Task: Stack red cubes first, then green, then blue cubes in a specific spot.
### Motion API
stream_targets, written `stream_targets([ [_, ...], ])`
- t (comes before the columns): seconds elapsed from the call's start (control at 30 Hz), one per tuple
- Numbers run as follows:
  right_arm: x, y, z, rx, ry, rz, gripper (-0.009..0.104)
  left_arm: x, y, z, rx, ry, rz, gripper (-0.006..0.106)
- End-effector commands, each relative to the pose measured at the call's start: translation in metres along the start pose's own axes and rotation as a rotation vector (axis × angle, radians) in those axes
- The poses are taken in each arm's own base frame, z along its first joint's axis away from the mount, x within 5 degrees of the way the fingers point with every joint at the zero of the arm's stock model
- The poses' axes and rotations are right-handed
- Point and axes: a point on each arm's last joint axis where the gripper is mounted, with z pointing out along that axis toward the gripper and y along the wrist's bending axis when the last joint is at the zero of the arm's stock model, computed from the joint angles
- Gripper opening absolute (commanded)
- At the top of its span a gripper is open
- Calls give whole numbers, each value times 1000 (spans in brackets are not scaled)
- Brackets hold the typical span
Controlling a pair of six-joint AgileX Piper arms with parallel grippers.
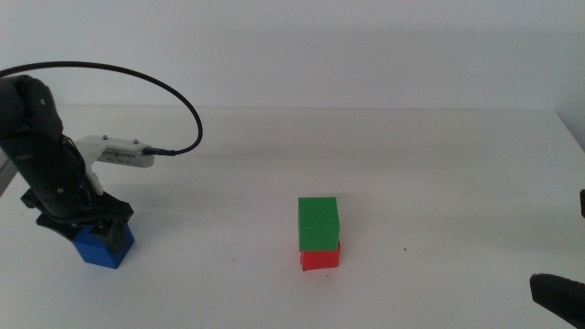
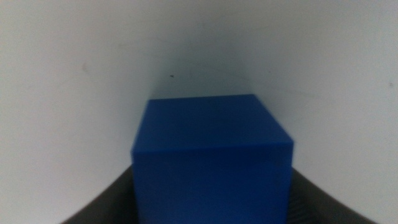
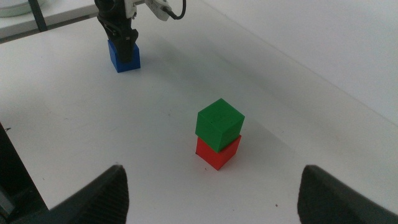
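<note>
**Inspector:** Plain white bench (image 1: 384,137) against a pale wall. Start at the working hand.

**Assistant:** The left hand (image 1: 89,230) is down at the bench's left side, its dark jaws set either side of the small solid deep-blue cube (image 1: 103,247). The left wrist view shows that cube filling the space between the jaws. I judge the hand closed on it, though the contact faces are hidden. The cube appears to sit on the bench.

**Inspector:** Pose?

**Assistant:** The arm reaches steeply downward, wrist over the cube, with a black cable (image 1: 137,78) looping behind it. The right hand (image 3: 211,196) waits near the bench's right edge, jaws spread wide, holding nothing.

**Inspector:** Beyond it?

**Assistant:** Well apart, mid-bench, the small matte green cube (image 1: 317,224) rests on the small bright-red cube (image 1: 320,259), turned slightly askew of it.

**Inspector:** Risks?

**Assistant:** An off-centre placement could tip the blue cube off. A low approach could strike the stack. A shallow grip might slip during the lift.
</note>
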Motion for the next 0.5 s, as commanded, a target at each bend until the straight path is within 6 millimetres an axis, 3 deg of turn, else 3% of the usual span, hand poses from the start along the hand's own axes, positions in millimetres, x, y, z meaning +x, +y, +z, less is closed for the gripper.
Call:
stream_targets([
  [0.0, 0, -1, -1, 7, -13, -3, 86, -1, -2, -1, 3, -15, -15, 58],
  [0.17, 0, -1, -1, 7, -13, -3, 86, 0, -6, -8, 34, -25, -57, 28],
  [0.27, 0, -1, -1, 7, -13, -3, 86, 4, -16, -29, 32, -69, -109, 18],
  [0.47, 0, -1, -1, 7, -13, -3, 86, 1, -79, -86, -96, -153, -189, 14],
])
